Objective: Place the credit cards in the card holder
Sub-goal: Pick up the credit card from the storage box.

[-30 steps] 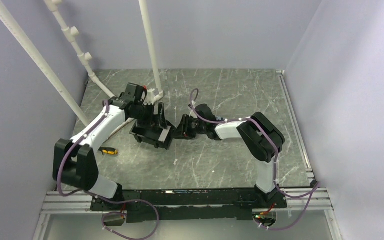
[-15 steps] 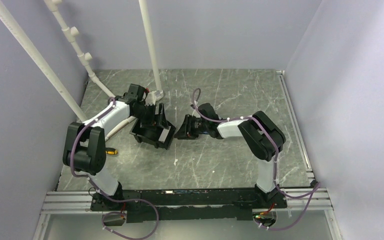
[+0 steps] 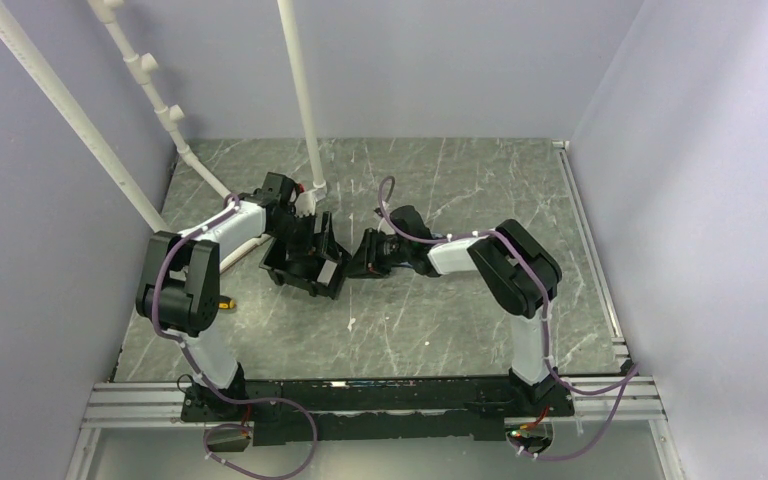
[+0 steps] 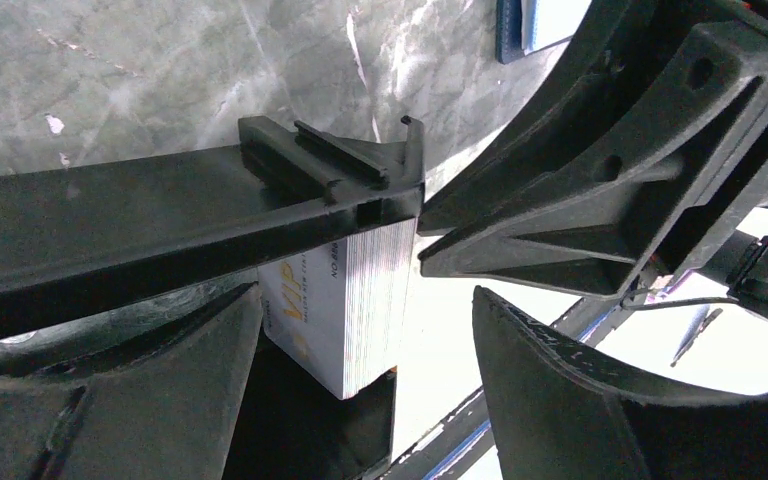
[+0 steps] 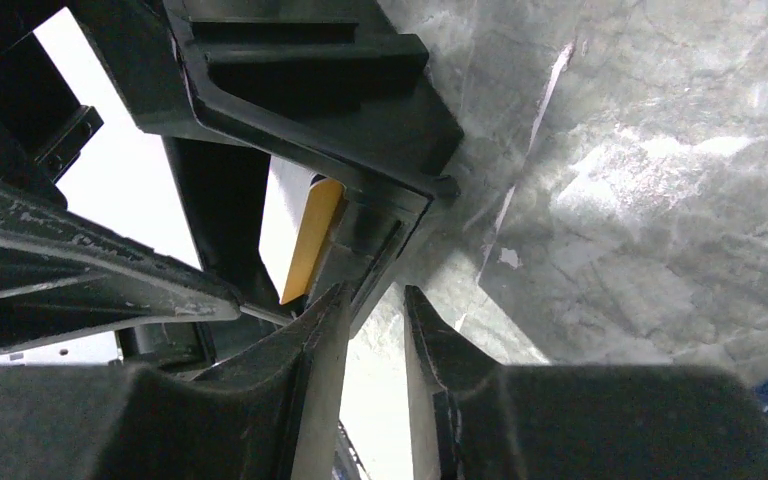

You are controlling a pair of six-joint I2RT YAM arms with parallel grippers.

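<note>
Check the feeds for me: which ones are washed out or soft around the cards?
Left wrist: the card stack is sharp, print readable; the lower right background is blown out white; the left fingers are dark silhouettes. Right wrist: white glare behind the black bin, the orange card distinct, the right fingers soft. Top external: evenly lit and sharp, but the cards are too small to make out.

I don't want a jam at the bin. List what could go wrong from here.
The left fingers straddle the whole card stack inside the black bin; closing may pinch several cards or the bin wall. The right fingers crowd the same bin corner and could shove the bin or bump the left fingers.
</note>
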